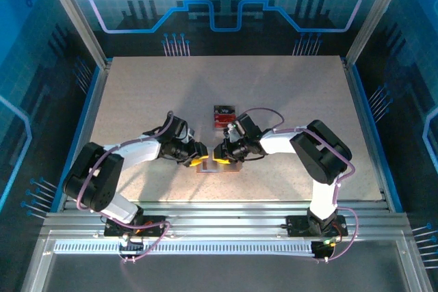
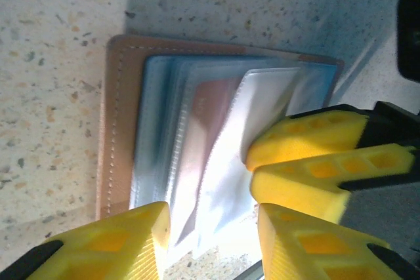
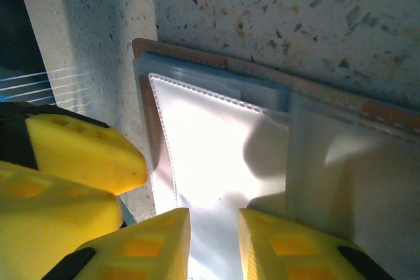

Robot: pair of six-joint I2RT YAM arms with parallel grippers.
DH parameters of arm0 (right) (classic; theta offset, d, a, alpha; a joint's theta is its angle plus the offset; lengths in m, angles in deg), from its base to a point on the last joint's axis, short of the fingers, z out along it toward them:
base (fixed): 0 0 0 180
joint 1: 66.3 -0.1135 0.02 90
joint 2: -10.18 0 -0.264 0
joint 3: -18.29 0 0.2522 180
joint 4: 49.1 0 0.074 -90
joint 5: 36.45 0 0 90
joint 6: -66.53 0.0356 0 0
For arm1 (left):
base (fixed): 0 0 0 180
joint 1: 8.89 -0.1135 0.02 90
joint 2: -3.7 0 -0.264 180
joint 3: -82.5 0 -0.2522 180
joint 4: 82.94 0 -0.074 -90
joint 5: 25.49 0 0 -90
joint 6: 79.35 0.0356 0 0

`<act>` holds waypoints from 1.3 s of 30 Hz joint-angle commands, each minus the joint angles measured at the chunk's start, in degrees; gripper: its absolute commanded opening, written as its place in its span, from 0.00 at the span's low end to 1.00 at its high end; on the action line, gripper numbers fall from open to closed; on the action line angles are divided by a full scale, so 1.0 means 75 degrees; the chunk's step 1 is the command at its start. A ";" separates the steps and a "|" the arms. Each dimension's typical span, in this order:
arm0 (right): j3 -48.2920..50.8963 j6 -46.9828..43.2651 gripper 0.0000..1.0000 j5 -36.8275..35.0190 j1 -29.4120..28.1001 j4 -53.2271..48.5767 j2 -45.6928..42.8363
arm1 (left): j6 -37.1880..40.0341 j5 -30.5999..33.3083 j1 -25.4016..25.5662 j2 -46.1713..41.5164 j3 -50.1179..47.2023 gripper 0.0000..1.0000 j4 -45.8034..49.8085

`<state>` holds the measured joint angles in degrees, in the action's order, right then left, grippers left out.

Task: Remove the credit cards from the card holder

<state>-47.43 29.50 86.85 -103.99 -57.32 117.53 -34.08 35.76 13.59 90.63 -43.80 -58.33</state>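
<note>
**Both end effectors at the open card holder**

The left end effector [image 1: 200, 160] hangs low over the near middle of the bench [image 1: 137, 100]. Its yellow fingers [image 2: 131, 240] stand well apart, open, with the holder's loose plastic sleeves between them and nothing gripped.

Just to its right the card holder [image 1: 231, 167] lies open and flat, tan leather edge outward and grey-blue inner face up. A pinkish-brown panel shows through one sleeve; whether it is a card I cannot tell. Just far of the holder, red and dark credit cards [image 1: 222, 117] lie in a small tray [image 1: 222, 108].

The right end effector [image 1: 220, 154] meets the holder from the right, fingers part open over a clear sleeve [image 3: 216, 155].
</note>
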 commanded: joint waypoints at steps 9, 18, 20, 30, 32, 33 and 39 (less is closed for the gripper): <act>0.0454 0.0307 0.26 0.0223 0.0139 0.0579 0.0089 | -0.0089 -0.0180 0.0107 0.0058 0.0310 0.46 0.0104; 0.0495 0.0346 0.26 0.0290 0.0174 0.0699 0.0126 | -0.0094 -0.0233 0.0159 0.0444 0.0343 0.39 -0.0130; 0.0495 0.0355 0.25 0.0300 0.0174 0.0732 0.0136 | -0.0106 -0.0243 0.0181 0.0487 0.0351 0.38 -0.0180; 0.0460 0.0407 0.25 0.0336 0.0168 0.0753 0.0104 | -0.0154 -0.0371 0.0213 0.0723 0.0420 0.32 -0.0374; 0.0460 0.0414 0.25 0.0338 0.0174 0.0742 0.0056 | -0.0165 -0.0387 0.0218 0.0747 0.0431 0.29 -0.0409; 0.0460 0.0431 0.25 0.0335 0.0174 0.0743 0.0026 | -0.0169 -0.0394 0.0215 0.0751 0.0435 0.28 -0.0419; 0.0472 0.0380 0.26 0.0189 0.0180 0.0444 -0.0439 | -0.0182 -0.0485 0.0225 0.0762 0.0443 0.25 -0.0487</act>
<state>-44.59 32.08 88.68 -103.33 -51.74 116.92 -34.54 34.17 14.66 95.60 -41.83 -61.21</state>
